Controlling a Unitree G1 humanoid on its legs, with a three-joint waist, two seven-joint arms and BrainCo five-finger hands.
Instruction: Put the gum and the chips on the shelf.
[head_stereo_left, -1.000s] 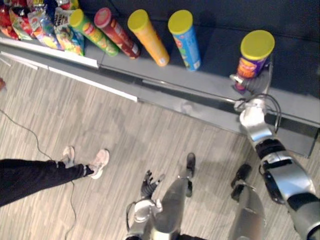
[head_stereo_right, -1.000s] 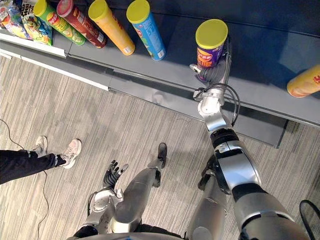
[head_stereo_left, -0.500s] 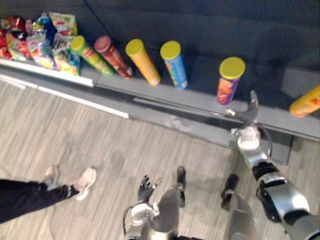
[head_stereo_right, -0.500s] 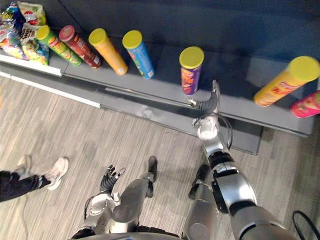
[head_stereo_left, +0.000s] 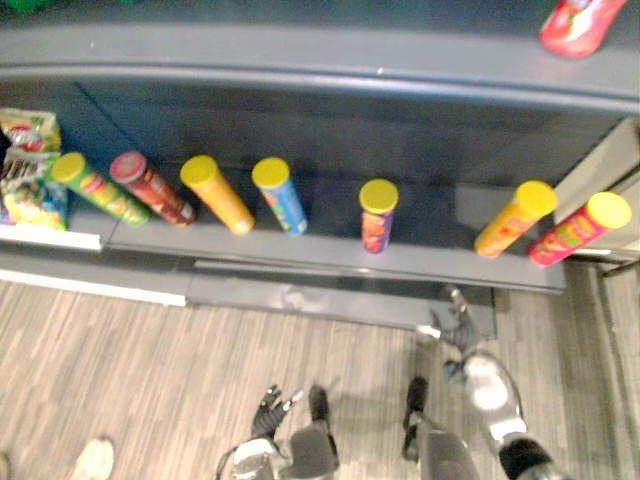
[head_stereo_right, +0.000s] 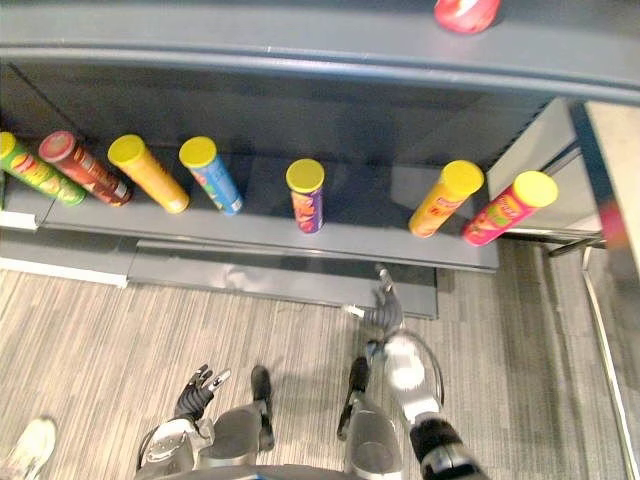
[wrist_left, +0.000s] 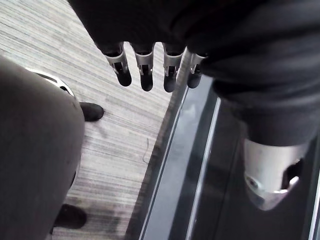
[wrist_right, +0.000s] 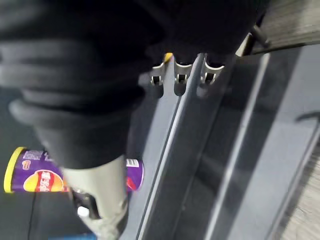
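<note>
Purple chips can (head_stereo_left: 378, 215) stands on the shelf (head_stereo_left: 300, 256): likely light, stiff and smooth, best gripped round its middle. Right hand (head_stereo_left: 457, 326) and left hand (head_stereo_left: 270, 408) hang empty, fingers spread.

This is a shop aisle, or a set built like one. Just beyond the right hand (head_stereo_left: 455, 325) runs a long, dark grey display shelf (head_stereo_left: 300, 258), low to the floor. Chip cans (head_stereo_left: 280, 195) in many colours stand along it in a spaced row, lids up, the way stock is faced for sale. Far to that hand's left, bright snack bags (head_stereo_left: 25, 175) crowd the next bay. Higher than the hand, an upper shelf (head_stereo_left: 300, 60) carries a red pack (head_stereo_left: 575, 22). Beneath the hand lies grey wood-look plank flooring (head_stereo_left: 130, 350).
</note>
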